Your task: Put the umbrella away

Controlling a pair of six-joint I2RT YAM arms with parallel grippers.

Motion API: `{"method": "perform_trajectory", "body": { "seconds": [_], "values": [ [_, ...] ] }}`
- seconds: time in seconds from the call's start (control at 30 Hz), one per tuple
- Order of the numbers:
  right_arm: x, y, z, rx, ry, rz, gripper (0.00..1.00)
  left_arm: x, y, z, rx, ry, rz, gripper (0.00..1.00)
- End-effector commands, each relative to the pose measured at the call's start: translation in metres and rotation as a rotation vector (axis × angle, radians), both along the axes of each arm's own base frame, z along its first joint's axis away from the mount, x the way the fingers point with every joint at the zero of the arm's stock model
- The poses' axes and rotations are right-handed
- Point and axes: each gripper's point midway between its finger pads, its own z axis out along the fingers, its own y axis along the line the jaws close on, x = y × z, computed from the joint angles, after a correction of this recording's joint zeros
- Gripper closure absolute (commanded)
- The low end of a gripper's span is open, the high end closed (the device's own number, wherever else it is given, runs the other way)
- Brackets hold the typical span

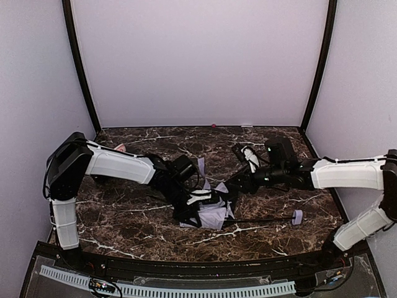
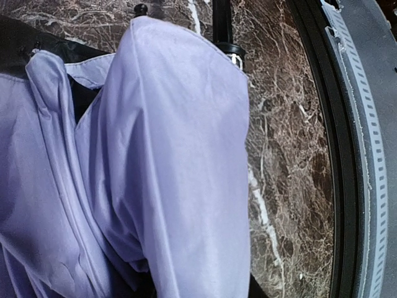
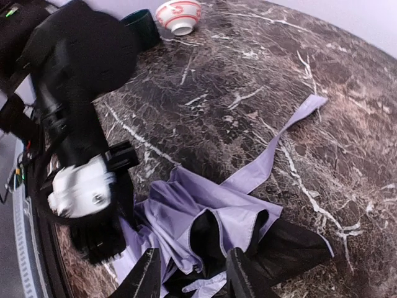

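Umbrella: the crumpled lavender canopy is seen filling the left wrist view, pressed against the left pincer. Its fingers are hidden, so it cannot be told whether they are spread or closed. Right pincer: the jaws are partly open with nothing gripped, and black-and-lavender folds lie just beneath them. The strap is stretched out ahead of it on the worktop. The knob handle lies well behind it.

Dark marble table — umbrella, red-patterned bowl
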Motion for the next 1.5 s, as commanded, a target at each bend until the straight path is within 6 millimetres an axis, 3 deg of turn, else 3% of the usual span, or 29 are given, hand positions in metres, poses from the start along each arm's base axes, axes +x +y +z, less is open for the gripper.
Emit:
{"method": "perform_trajectory", "body": {
  "seconds": [0.0, 0.1, 0.2, 0.43, 0.8, 0.93, 1.1, 1.17, 1.3, 1.33, 1.43, 1.47],
  "values": [
    [-0.047, 0.006, 0.007, -0.068, -0.328, 0.115, 0.61, -0.047, 0.046, -0.045, 0.235, 0.269, 0.007, 0.81],
    [-0.085, 0.019, 0.012, -0.090, -0.587, 0.227, 0.52, -0.047, 0.047, -0.045, 0.236, 0.287, 0.004, 0.81],
    [-0.099, 0.035, -0.003, -0.229, -0.723, 0.282, 0.41, -0.046, 0.046, -0.046, 0.247, 0.299, 0.004, 0.81],
    [-0.098, 0.059, -0.061, -0.560, -0.823, 0.365, 0.23, -0.046, 0.046, -0.045, 0.252, 0.304, 0.005, 0.82],
    [-0.083, 0.050, -0.124, -0.789, -0.753, 0.363, 0.26, -0.050, 0.048, -0.042, 0.247, 0.333, -0.011, 0.81],
    [-0.084, 0.047, -0.141, -0.827, -0.682, 0.385, 0.41, -0.051, 0.042, -0.028, 0.182, 0.368, -0.023, 0.77],
    [-0.095, 0.046, -0.143, -0.729, -0.526, 0.439, 0.64, -0.030, 0.031, -0.007, 0.045, 0.259, 0.051, 0.44],
    [-0.098, 0.043, -0.147, -0.711, -0.460, 0.455, 0.70, -0.011, 0.030, 0.005, -0.024, 0.156, 0.113, 0.29],
    [-0.106, 0.040, -0.152, -0.653, -0.284, 0.486, 0.74, 0.035, 0.035, 0.047, -0.243, -0.066, 0.288, 0.14],
    [-0.109, 0.040, -0.154, -0.628, -0.235, 0.500, 0.75, 0.042, 0.039, 0.068, -0.319, -0.151, 0.318, 0.08],
    [-0.115, 0.040, -0.156, -0.580, -0.137, 0.520, 0.77, 0.043, 0.053, 0.108, -0.506, -0.367, 0.340, 0.01],
    [-0.116, 0.041, -0.156, -0.562, -0.105, 0.523, 0.77, 0.038, 0.061, 0.110, -0.542, -0.416, 0.341, 0.01]
  ]
}}
